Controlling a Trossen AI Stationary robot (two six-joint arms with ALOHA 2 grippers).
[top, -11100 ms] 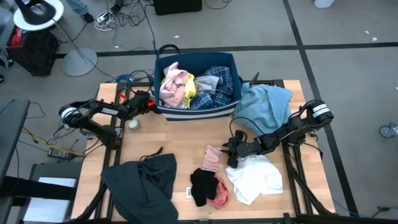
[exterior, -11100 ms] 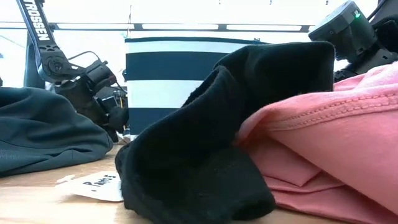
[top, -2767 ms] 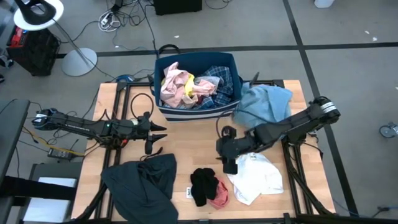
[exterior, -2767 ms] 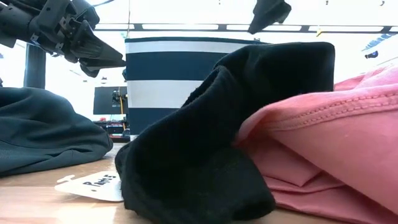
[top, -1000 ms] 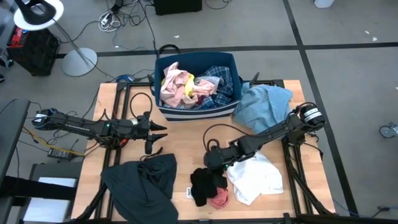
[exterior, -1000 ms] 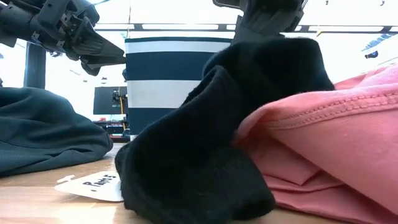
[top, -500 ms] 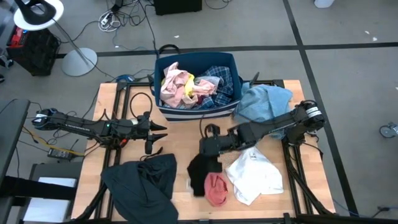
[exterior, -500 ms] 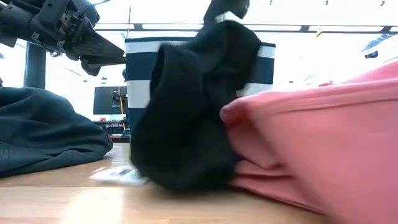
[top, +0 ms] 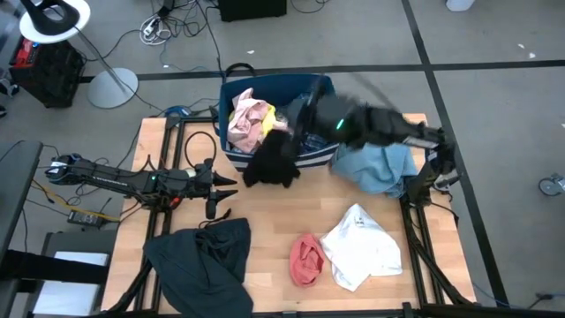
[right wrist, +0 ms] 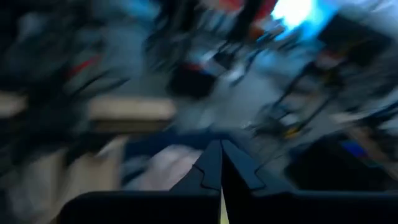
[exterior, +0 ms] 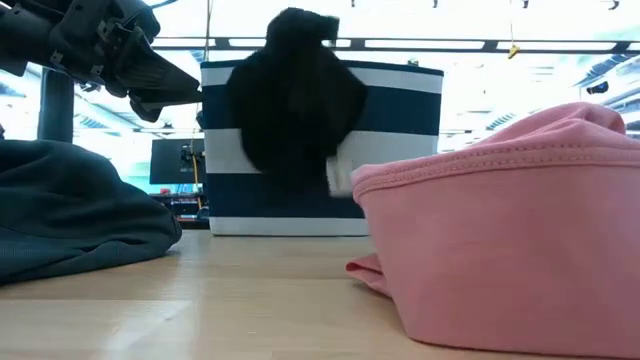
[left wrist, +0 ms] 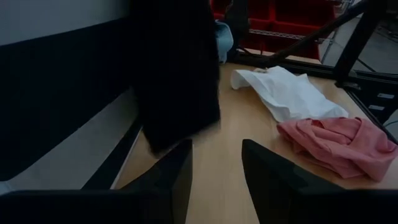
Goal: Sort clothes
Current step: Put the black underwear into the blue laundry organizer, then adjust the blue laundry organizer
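Observation:
A black garment (top: 272, 163) hangs in the air in front of the navy striped bin (top: 265, 157), below my right gripper (top: 296, 128), which is shut and blurred with motion. In the low view the black garment (exterior: 295, 100) dangles before the bin's front wall (exterior: 400, 170). My left gripper (top: 228, 184) hovers open over the table's left part, holding nothing. A pink garment (top: 305, 259), a white one (top: 362, 246), a light blue one (top: 380, 159) and a dark grey one (top: 199, 256) lie on the table. More clothes (top: 265, 119) fill the bin. My right gripper holds the black garment by its top end (top: 284, 140) from above. Blur hides the place of contact, so layers and hold cannot be told. The garment hangs slack below the fingers (right wrist: 219, 171), lifted clear of the table, close to the bin's front wall.
The bin stands at the table's far edge, in the middle. The light blue garment lies over the far right corner. Bare wood (top: 265, 221) shows in the table's middle. A floor lamp base (top: 113, 87) and cables lie beyond the table.
My right gripper has risen and swung fast from the table's middle toward the far edge, carrying the black garment off the pink one and up to the bin's front. The pink garment, uncovered, has flopped over and now lies alone beside the white one.

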